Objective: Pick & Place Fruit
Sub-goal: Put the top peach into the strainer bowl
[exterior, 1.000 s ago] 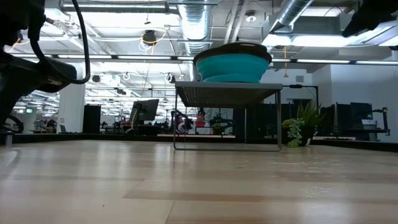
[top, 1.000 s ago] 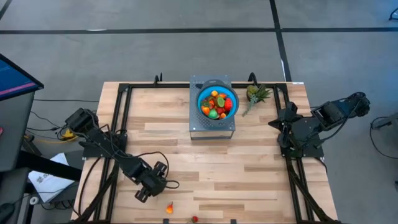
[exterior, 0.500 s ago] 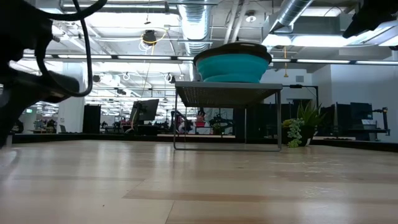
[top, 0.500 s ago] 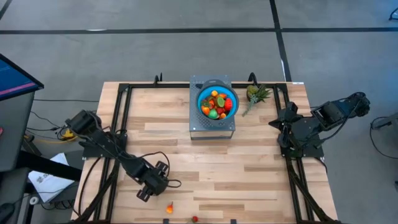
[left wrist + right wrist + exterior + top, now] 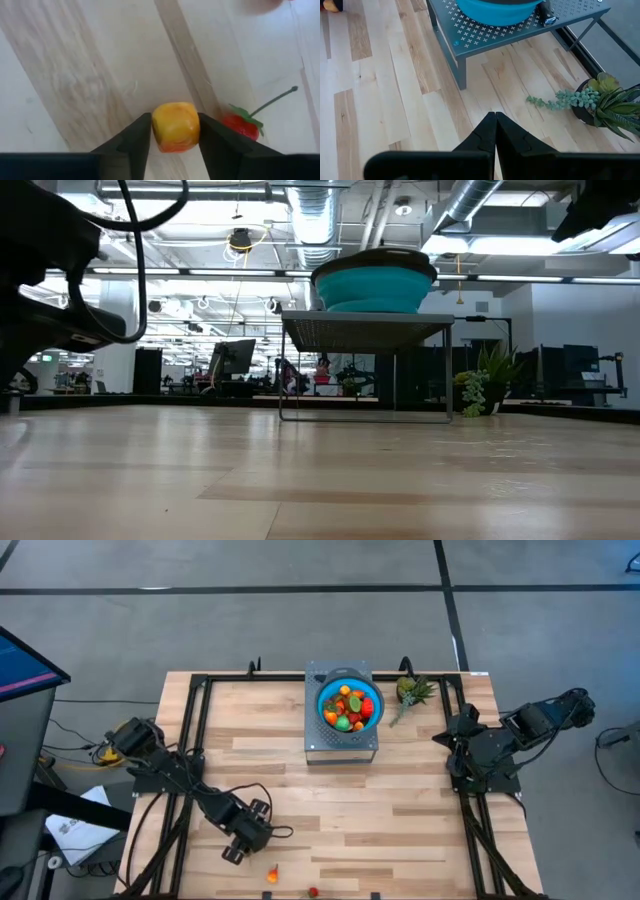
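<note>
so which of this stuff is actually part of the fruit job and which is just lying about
Part of the job:
- yellow-orange fruit between the left end effector fingers
- red cherry-like fruit beside it
- blue bowl of fruit on the metal stand

Just lying about:
- small potted plant right of the stand
- right end effector, shut and idle at the table's right edge

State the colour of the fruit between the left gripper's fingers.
Yellow-orange fruit, clearest in the left wrist view.
</note>
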Controlling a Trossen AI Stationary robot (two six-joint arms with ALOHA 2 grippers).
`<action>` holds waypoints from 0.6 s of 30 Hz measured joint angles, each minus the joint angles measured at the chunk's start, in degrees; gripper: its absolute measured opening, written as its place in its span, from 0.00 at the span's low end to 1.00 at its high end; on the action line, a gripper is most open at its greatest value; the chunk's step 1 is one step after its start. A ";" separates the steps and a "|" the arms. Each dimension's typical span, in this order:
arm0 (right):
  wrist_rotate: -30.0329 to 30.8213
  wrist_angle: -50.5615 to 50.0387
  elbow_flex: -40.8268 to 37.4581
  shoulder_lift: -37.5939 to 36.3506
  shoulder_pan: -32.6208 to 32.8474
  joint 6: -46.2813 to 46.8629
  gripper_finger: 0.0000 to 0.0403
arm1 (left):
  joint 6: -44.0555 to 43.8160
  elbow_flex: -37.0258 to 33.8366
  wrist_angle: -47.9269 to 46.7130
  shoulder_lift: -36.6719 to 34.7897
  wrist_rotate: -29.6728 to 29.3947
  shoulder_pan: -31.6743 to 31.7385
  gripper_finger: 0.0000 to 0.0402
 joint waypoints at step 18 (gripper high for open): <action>0.00 0.00 0.00 0.00 0.00 0.00 0.00 | -0.26 0.00 1.14 -1.56 -0.27 2.73 0.29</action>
